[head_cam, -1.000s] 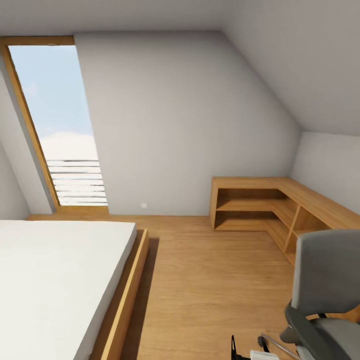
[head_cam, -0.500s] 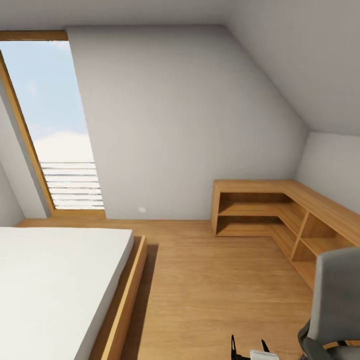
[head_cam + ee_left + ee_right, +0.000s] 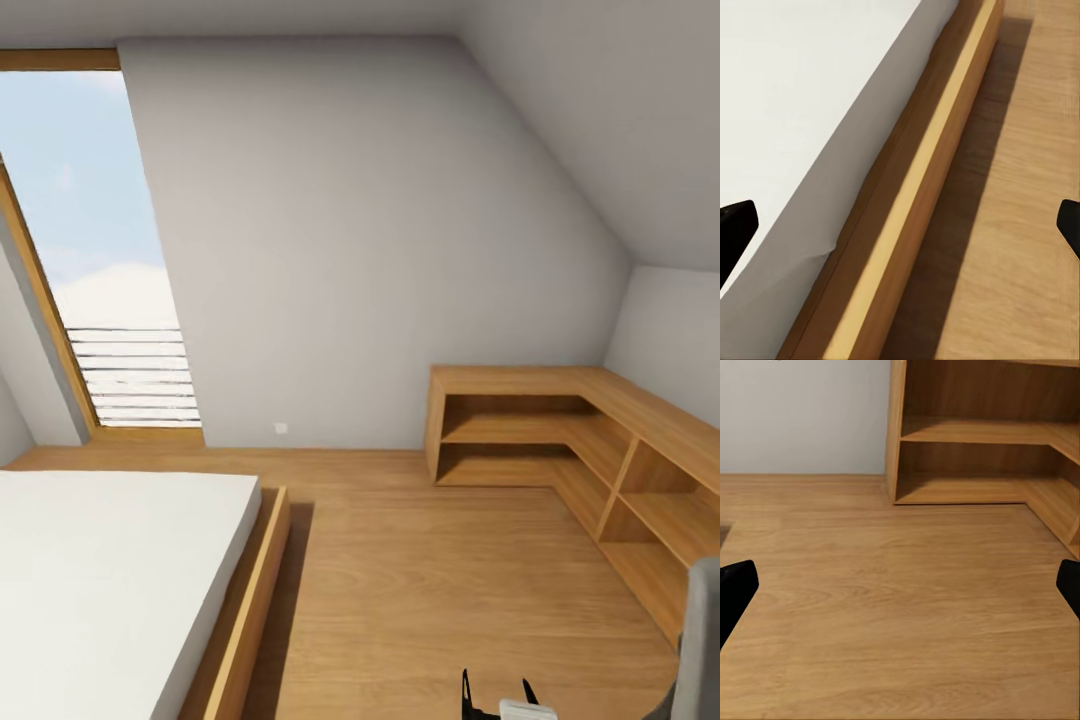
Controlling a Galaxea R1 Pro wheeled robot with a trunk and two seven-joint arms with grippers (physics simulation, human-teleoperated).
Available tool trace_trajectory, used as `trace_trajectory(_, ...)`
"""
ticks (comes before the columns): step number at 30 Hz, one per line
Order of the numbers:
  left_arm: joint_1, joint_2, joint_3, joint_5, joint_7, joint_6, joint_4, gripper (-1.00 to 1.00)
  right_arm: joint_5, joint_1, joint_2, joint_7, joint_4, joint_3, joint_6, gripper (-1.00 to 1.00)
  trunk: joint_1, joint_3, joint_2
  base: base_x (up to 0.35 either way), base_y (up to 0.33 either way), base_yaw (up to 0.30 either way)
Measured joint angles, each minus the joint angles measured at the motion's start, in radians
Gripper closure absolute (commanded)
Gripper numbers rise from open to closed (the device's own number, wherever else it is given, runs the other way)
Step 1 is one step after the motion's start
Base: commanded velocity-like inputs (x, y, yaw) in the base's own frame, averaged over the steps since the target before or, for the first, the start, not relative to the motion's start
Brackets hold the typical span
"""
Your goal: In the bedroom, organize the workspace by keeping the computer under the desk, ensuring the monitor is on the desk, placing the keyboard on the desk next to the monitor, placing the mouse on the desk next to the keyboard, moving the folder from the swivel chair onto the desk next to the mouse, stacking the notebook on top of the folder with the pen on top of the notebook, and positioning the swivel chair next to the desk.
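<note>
The swivel chair (image 3: 704, 640) shows as a grey sliver at the lower right edge of the head view. The desk, computer, monitor, keyboard, mouse, folder, notebook and pen are out of view. My right gripper (image 3: 497, 692) pokes in at the bottom of the head view, its two black fingers apart. In the right wrist view the right gripper (image 3: 900, 589) is open over bare wooden floor. The left gripper (image 3: 904, 225) is open above the edge of the bed, nothing between its fingers.
A low bed with a white mattress (image 3: 100, 580) and wooden frame (image 3: 907, 217) fills the left. A light wooden corner shelf unit (image 3: 560, 420) runs along the right wall. A tall window (image 3: 90, 250) is at the far left. Wooden floor (image 3: 430, 580) lies between.
The whole head view has shifted with the camera: the chair has slid from well in view to the right edge, and the shelf sits lower. The grippers keep their pose.
</note>
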Motion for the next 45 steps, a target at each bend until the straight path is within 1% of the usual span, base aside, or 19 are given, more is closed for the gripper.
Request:
trace_trajectory(33, 0.0, 0.0, 0.0, 0.0, 0.0, 0.0, 0.0, -1.0, -0.001, 0.0, -0.002, 0.002, 0.001, -0.002, 0.002, -1.0, 0.0, 0.0, 0.0, 0.328, -0.001, 0.0)
trace_trajectory(45, 0.0, 0.0, 0.0, 0.0, -0.001, 0.001, 0.0, -1.0, -0.002, 0.0, -0.004, -0.001, 0.001, -0.002, 0.002, -1.0, 0.0, 0.0, 0.0, 0.328, -0.058, 0.0)
